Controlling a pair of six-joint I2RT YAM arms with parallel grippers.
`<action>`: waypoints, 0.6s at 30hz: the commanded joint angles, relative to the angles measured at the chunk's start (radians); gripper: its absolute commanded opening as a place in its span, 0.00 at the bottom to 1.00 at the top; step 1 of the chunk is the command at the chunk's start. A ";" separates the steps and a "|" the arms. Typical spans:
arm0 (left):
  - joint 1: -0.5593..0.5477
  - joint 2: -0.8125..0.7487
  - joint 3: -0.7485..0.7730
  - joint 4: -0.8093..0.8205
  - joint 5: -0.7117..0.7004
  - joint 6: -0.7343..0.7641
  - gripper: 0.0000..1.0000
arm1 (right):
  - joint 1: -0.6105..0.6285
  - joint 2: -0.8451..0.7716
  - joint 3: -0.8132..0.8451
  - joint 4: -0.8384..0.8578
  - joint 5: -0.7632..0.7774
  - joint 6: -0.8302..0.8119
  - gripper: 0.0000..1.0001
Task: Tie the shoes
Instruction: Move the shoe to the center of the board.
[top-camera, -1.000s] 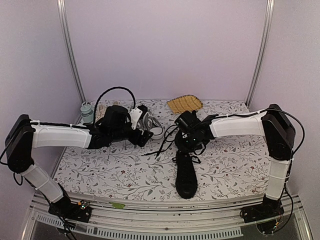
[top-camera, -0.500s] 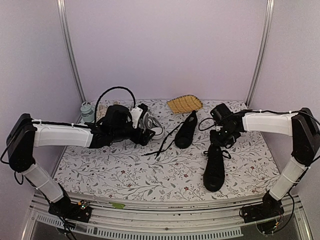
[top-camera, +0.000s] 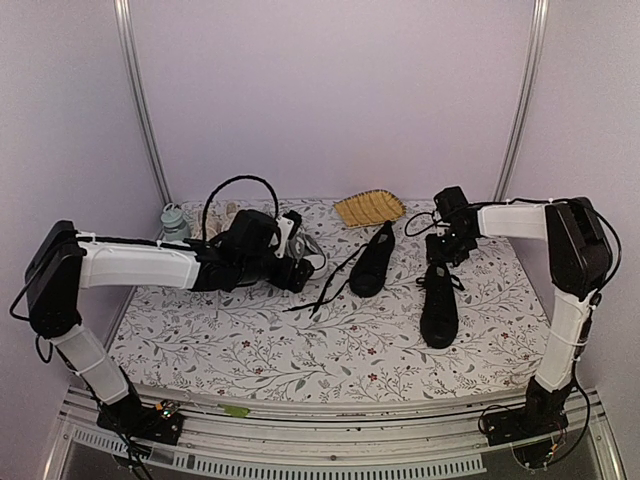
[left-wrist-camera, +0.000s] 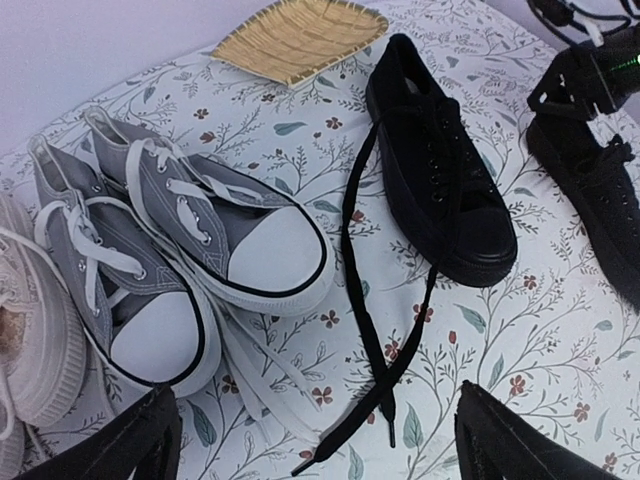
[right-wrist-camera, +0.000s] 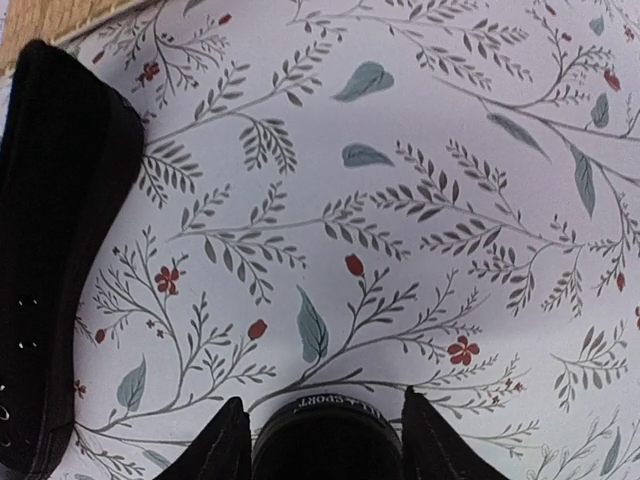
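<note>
Two all-black shoes lie apart on the flowered table. One shoe (top-camera: 372, 262) (left-wrist-camera: 440, 190) sits mid-table, its long laces (left-wrist-camera: 385, 330) trailing loose and crossed towards my left gripper (top-camera: 298, 270) (left-wrist-camera: 320, 450), which hangs open just above the lace ends. The other shoe (top-camera: 438, 305) (left-wrist-camera: 600, 200) lies to the right, toe towards the front. My right gripper (top-camera: 441, 243) (right-wrist-camera: 322, 398) is open at this shoe's heel (right-wrist-camera: 322, 440), one finger on each side of it. The mid-table shoe's side (right-wrist-camera: 50, 270) shows at the left of the right wrist view.
A grey pair with white toe caps (top-camera: 300, 245) (left-wrist-camera: 200, 240) lies under my left wrist, a beige shoe (left-wrist-camera: 30, 330) beside it. A woven tray (top-camera: 369, 208) (left-wrist-camera: 300, 35) sits at the back, a pale bottle (top-camera: 174, 222) at the back left corner.
My right arm carried one black shoe from the table's middle out to the right, set it down and opened its jaws. The left arm shifted slightly right, still open.
</note>
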 joint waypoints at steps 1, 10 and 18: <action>-0.044 -0.076 0.009 -0.101 -0.088 -0.042 0.96 | -0.016 0.013 0.144 -0.020 -0.026 -0.079 0.55; -0.138 -0.145 -0.078 -0.219 -0.224 -0.220 0.96 | 0.036 0.073 0.222 0.101 -0.207 0.047 0.70; -0.243 -0.179 -0.124 -0.296 -0.320 -0.313 0.96 | 0.081 0.295 0.466 0.073 -0.230 0.167 0.81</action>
